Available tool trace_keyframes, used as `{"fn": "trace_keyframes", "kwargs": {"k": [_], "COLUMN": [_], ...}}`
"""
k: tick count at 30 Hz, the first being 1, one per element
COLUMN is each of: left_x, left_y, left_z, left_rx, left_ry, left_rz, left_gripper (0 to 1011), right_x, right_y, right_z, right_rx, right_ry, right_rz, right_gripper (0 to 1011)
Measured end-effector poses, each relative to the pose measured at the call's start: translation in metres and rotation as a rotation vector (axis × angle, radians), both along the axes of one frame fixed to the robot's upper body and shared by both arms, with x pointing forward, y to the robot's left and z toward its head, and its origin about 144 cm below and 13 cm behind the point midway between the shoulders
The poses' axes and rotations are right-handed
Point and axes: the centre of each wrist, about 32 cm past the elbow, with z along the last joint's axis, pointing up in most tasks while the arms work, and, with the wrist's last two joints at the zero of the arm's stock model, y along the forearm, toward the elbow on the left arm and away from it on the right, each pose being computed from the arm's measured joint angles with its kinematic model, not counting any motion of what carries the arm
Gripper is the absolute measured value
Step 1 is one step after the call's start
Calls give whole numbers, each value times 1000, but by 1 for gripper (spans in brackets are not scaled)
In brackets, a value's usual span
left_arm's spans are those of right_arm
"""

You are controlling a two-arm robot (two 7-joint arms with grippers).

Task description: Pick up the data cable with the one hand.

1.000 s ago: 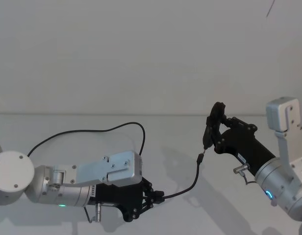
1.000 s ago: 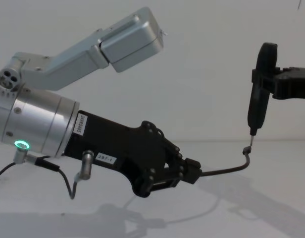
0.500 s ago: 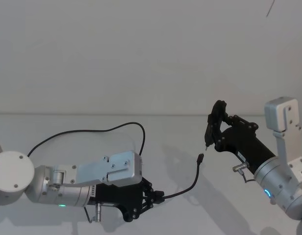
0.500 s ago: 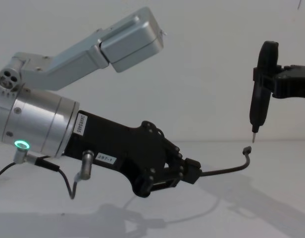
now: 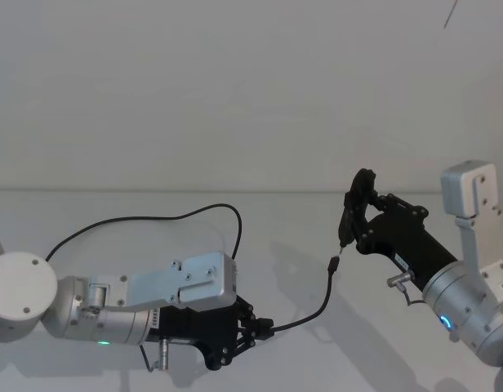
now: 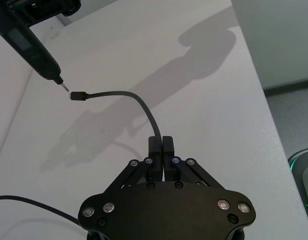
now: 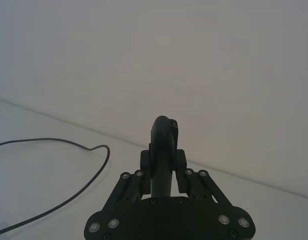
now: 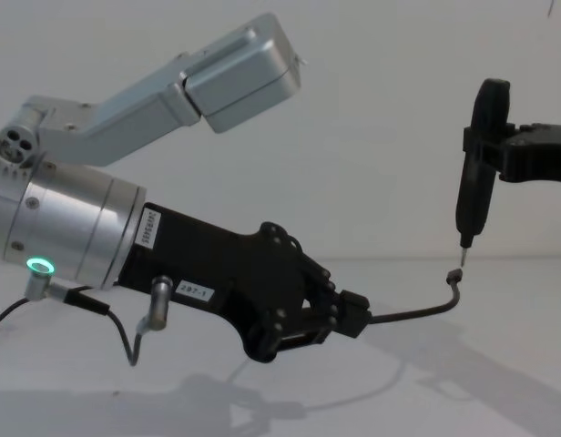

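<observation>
Left gripper [image 8: 358, 317] low over the surface [image 5: 284, 220], near its front edge; jaws clamped on the cable [image 5: 310, 314]. Free end curves up off the surface to the plug [image 6: 77, 96]. Right gripper [image 7: 162, 162] jaws clamped on an upright tool [image 8: 477, 164], tip just above the plug.

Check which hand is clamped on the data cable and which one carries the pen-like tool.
The left hand is shut on the data cable, near its plug end. The right hand grips the slim black pointed tool, tip just above the plug.
</observation>
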Motion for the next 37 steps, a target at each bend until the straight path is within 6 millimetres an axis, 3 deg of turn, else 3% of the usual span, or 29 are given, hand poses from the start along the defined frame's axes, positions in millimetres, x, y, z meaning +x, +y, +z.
{"fn": "trace_keyframes", "kwargs": {"k": [37], "left_x": [0], "left_y": [0], "left_z": [0], "left_rx": [0], "left_ry": [0], "left_rz": [0], "left_gripper": [40], "right_x": [-1], "right_y": [-1], "right_z": [1], "right_rx": [15], "right_ry": [22], "right_rz": [32], "right_gripper": [279]}}
